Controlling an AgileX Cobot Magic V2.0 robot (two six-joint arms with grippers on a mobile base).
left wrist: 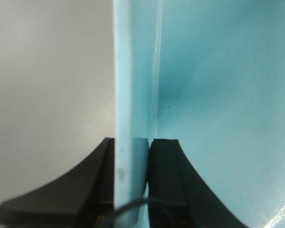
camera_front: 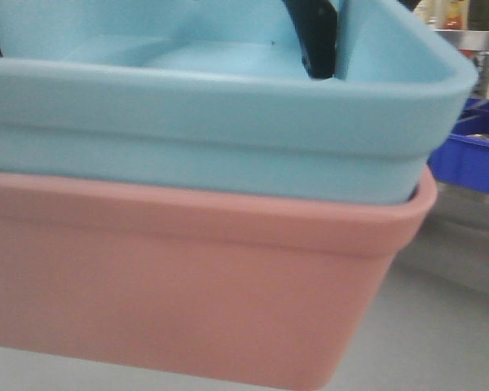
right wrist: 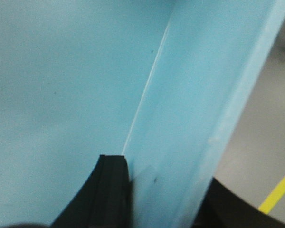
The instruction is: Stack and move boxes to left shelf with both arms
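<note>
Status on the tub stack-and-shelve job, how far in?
Done: sky-blue tub nested inside salmon-pink tub. In hand: left claw and right claw each pinch a sky-blue tub wall; the stack looks lifted, though I can't be sure. Left: setting it on the roller shelf, which no view shows.

From the front view we look side-on, very near, at the sky-blue tub (camera_front: 228, 155) nested in the salmon-pink tub (camera_front: 187, 285). From the left wrist we look past the left gripper (left wrist: 132, 142) along that blue wall, edge-on; from the right wrist, past the right gripper (right wrist: 164, 173), likewise. All three share the blue tub.
</note>
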